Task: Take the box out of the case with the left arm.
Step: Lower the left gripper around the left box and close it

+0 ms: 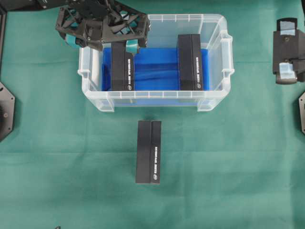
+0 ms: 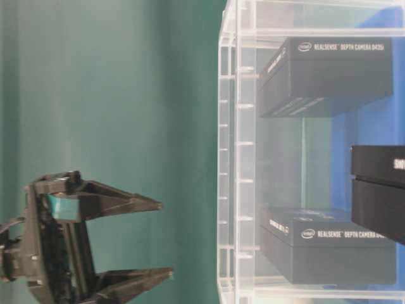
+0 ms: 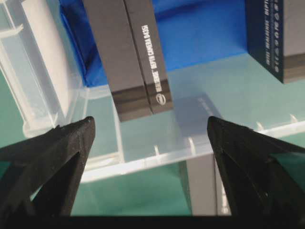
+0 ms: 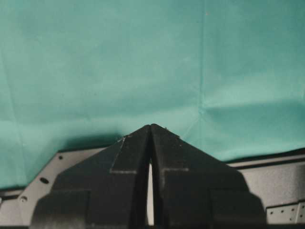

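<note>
Case: case [image 1: 214, 28] is a see-through tub with a blue bottom; it sits on the green cloth [image 1: 57, 157] near the far side of the table
Boxes in the case: left box [image 1: 122, 69] stands on its edge by the left wall; right box [image 1: 190, 62] stands on its edge by the right wall; the two are well apart with bare blue between them
Box outside: third box [image 1: 149, 151] lies on the cloth just in front of the case; it does not touch the case
Left gripper: left gripper [image 1: 102, 44] hangs over the far left corner of the case, above the far end of the left box; its fingers are spread wide apart; nothing is between them
Right gripper: right gripper [image 4: 150, 127] is over bare cloth, far from the case; its fingers are pressed together; they hold nothing
</note>
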### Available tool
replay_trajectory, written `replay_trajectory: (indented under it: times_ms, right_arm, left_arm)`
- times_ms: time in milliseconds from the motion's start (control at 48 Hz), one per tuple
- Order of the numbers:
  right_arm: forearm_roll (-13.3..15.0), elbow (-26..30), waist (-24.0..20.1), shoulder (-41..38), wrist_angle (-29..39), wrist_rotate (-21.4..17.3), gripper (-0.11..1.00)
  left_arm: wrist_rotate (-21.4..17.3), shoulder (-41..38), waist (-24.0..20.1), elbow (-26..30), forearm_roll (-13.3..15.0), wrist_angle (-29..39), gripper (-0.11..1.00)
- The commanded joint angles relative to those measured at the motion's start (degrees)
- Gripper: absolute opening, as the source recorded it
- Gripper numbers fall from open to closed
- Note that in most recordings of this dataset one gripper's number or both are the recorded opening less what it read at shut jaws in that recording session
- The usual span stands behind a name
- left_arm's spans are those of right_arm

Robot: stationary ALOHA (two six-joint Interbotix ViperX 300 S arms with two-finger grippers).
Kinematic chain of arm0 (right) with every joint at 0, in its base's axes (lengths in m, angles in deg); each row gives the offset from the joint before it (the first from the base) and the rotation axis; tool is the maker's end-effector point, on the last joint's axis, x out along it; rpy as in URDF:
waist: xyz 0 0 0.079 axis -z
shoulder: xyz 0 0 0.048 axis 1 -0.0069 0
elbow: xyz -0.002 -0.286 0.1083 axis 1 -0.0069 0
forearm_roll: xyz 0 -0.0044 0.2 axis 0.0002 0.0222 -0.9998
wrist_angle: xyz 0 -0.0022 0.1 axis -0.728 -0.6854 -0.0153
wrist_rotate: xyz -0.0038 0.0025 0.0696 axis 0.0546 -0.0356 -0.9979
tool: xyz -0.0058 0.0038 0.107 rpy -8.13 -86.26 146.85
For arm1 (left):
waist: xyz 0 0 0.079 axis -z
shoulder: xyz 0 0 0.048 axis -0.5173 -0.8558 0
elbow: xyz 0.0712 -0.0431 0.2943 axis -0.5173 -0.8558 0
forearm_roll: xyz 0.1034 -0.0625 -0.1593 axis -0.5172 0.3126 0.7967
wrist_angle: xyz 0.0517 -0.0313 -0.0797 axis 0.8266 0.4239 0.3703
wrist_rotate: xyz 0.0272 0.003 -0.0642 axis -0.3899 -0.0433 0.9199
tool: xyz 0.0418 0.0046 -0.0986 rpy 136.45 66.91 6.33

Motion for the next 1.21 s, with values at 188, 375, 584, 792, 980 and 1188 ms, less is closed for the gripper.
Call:
replay_trajectory:
  times_ms: [188, 375, 584, 792, 980, 1188]
  right_arm:
    - [-0.1, 0.5, 0.0, 0.3, -0.3, -0.1, 0.00]
    - [-0.1, 0.5, 0.1, 0.1, -0.3, -0.1, 0.00]
    - [-0.1, 0.5, 0.1, 0.0, -0.3, -0.1, 0.00]
    - [-0.1, 0.3, 0.0, 0.0, -0.3, -0.1, 0.00]
    - [-0.1, 0.3, 0.0, 0.0, -0.3, -0.1, 0.00]
    - [-0.1, 0.1, 0.0, 0.0, -0.3, -0.1, 0.00]
  left_arm:
    - [0.1, 0.7, -0.3, -5.4, -0.4, -5.7, 0.95]
    - [0.2, 0.6, -0.8, -10.0, -0.9, -11.6, 0.95]
    - [0.3, -0.4, -1.2, -14.5, -1.1, -16.7, 0.95]
    - [0.2, -2.3, -1.5, -16.5, -1.2, -21.5, 0.95]
    - [0.1, -4.5, -1.8, -16.6, -1.3, -23.1, 0.95]
    - [-0.2, -6.1, -2.0, -17.0, -1.2, -23.5, 0.95]
